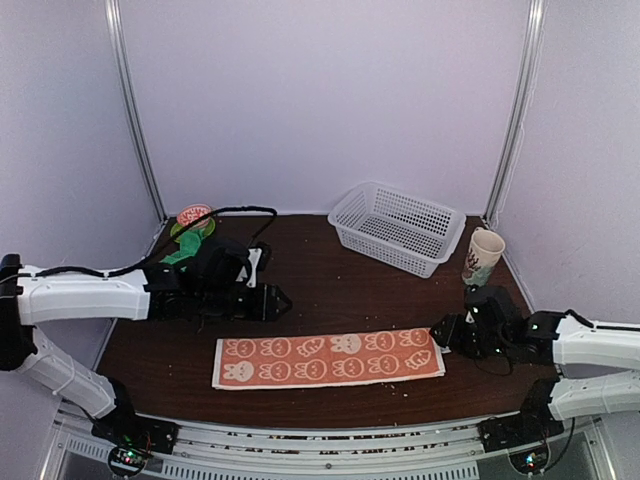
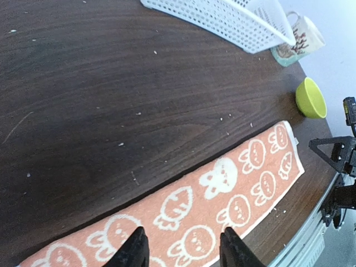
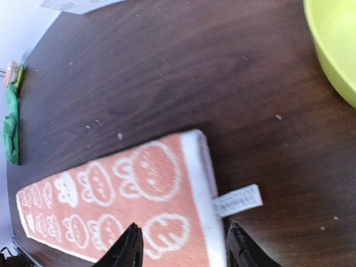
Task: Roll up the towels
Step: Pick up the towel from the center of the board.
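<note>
Bunny towel (image 1: 328, 358) flat; left tool (image 2: 182, 238), right tool (image 3: 183, 232) open, empty

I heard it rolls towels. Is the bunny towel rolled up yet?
Not yet. The bunny towel lies flat as a long strip; neither end is curled.

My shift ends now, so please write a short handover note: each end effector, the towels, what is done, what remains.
Left end effector: open, empty, near the left half of the peach bunny towel.
Right end effector: open, empty, at that towel's right end, by its tag.
Peach bunny towel lies flat as a long strip, unrolled.
Green towel: bunched at the far left, unrolled.
Done: nothing rolled yet. Left: roll both towels.
</note>
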Robot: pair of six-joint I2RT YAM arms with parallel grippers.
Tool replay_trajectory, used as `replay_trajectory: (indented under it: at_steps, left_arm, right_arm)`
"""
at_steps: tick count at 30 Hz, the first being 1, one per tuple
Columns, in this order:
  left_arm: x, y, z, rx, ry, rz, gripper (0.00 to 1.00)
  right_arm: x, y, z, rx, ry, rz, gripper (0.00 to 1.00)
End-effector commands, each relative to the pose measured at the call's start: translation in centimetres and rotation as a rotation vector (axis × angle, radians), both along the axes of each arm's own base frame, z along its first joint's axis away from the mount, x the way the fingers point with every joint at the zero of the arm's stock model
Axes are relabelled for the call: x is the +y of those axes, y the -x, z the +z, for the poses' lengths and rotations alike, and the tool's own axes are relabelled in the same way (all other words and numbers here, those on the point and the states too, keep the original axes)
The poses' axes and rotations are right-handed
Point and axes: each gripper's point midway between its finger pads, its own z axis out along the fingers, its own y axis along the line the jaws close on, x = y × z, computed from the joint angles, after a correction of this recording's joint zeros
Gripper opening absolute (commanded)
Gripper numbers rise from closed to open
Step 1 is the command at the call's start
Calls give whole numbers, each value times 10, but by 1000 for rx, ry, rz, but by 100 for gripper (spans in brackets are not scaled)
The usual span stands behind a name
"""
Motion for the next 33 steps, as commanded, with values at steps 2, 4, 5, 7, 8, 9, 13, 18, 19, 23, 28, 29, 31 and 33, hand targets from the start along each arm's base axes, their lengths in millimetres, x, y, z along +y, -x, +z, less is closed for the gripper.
replay_trajectory:
  at_steps: [2,4,5,7,8,9,13,18,19,23,28,29,31,33]
  left_arm:
    - [-68,-4,-16,-1,-21,-128,43]
    - [-91,-7,-20,4,-21,-163,41]
    - [-101,-8,-21,5,-12,-180,41]
    - [-115,-10,-27,16,7,-201,40]
    - [-120,-12,-26,14,21,-206,40]
    - [-125,-12,-28,17,29,-211,40]
    - [-132,-14,-41,36,27,-215,38]
    - [-128,-13,-61,56,3,-203,37]
    - [-126,-13,-64,57,-1,-197,37]
    - [-123,-13,-73,62,-4,-185,36]
    - [-126,-9,-87,87,7,-200,35]
    - [-126,-8,-91,94,6,-202,35]
    - [-128,-6,-94,103,11,-211,35]
    - [-128,-4,-99,111,13,-217,34]
  right_arm:
    - [-28,28,-31,69,0,-73,50]
    - [-27,32,-36,81,-29,-76,49]
    - [-26,34,-39,92,-38,-73,48]
    - [-24,38,-44,116,-51,-66,48]
    - [-24,40,-47,126,-53,-64,47]
    - [-22,41,-49,136,-59,-61,47]
    - [-20,47,-57,178,-69,-55,46]
    - [-15,57,-69,251,-38,-36,41]
    - [-14,59,-71,265,-27,-34,39]
    - [-12,67,-78,315,22,-33,36]
    - [-11,80,-93,387,66,-37,32]
    - [-12,82,-96,399,70,-42,30]
    - [-11,87,-104,423,68,-44,25]
    - [-13,89,-109,439,73,-53,18]
